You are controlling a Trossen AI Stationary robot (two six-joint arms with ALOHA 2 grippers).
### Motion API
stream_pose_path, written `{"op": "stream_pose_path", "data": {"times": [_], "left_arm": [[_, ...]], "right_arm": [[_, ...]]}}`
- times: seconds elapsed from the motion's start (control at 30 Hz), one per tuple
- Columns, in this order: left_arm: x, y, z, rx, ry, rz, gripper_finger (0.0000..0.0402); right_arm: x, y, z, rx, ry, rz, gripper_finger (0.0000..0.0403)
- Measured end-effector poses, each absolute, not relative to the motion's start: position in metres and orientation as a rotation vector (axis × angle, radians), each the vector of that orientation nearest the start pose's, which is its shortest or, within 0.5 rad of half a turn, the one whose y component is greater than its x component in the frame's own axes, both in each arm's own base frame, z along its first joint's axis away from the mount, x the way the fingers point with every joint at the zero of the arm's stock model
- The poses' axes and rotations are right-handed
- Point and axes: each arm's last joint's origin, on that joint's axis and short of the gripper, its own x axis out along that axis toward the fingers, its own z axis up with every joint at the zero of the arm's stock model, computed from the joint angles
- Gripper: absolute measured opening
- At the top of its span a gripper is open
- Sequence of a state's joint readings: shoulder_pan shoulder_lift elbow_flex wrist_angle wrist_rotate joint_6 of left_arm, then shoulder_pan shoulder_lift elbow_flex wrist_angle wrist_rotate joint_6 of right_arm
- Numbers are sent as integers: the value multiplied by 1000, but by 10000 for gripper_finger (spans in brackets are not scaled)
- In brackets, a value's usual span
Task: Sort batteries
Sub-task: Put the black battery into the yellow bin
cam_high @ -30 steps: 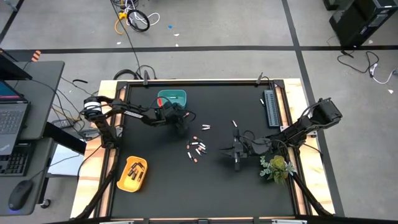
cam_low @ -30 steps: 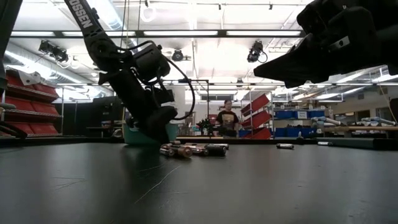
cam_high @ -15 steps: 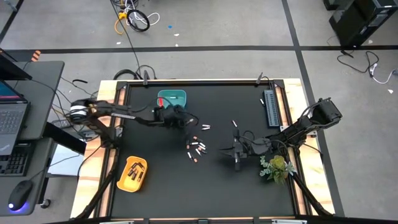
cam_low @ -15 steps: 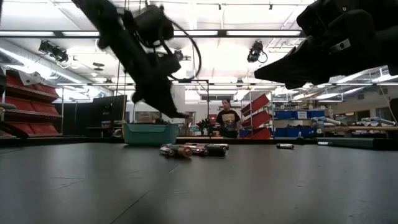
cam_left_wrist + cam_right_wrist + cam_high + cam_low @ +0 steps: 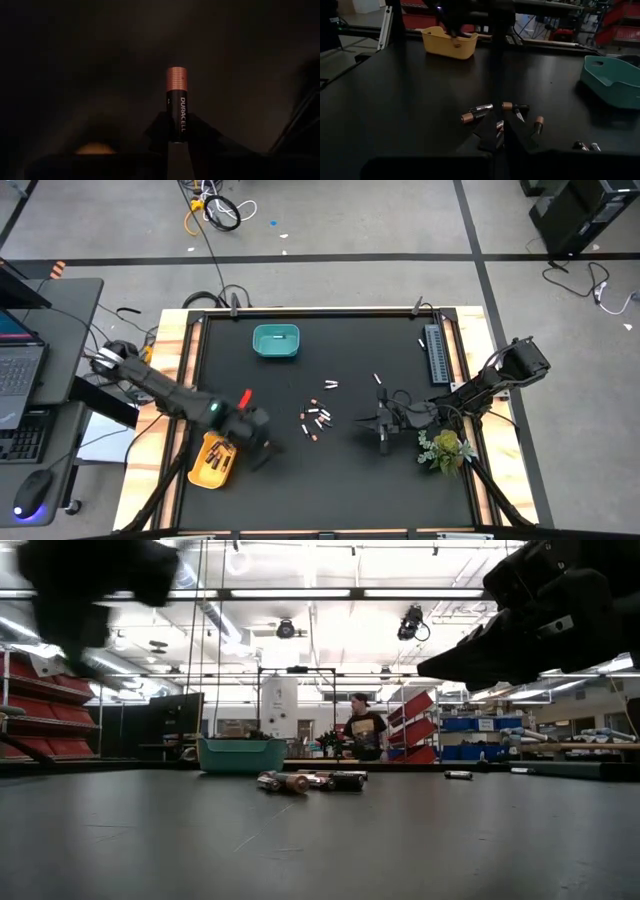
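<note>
One Duracell battery (image 5: 176, 107) stands clamped between the left hand's (image 5: 258, 442) closed fingers beside the yellow bin (image 5: 213, 461). Several batteries (image 5: 316, 420) lie mid-desk; the exact count is unclear. The right hand (image 5: 381, 442) hovers nearby, its state unreadable. One teal bin (image 5: 276, 341) sits apart.

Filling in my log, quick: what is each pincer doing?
Left pincer: shut on a battery.
Right pincer: closing, holding cannot be told.

Left claw (image 5: 258, 442) clamped on a battery (image 5: 176, 105); right claw (image 5: 381, 423) hangs nearly closed.
</note>
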State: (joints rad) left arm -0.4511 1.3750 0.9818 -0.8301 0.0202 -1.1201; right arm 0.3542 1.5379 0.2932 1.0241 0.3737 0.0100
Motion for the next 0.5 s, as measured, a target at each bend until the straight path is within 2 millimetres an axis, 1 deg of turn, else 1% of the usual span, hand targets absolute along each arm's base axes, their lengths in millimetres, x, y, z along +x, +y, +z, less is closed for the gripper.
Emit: {"op": "stream_pose_path", "data": {"times": [0.13,0.23,0.33,0.5], "left_arm": [[199,-138,236,-748,1317,351,55],[185,-151,242,-795,1260,383,55],[170,-159,248,-840,1221,414,55],[140,-164,245,-835,1294,593,55]], "right_arm": [[228,74,134,-57,206,-19,22],[227,76,134,-56,207,-10,21],[226,77,134,-57,206,-3,18],[226,79,134,-47,206,1,18]]}}
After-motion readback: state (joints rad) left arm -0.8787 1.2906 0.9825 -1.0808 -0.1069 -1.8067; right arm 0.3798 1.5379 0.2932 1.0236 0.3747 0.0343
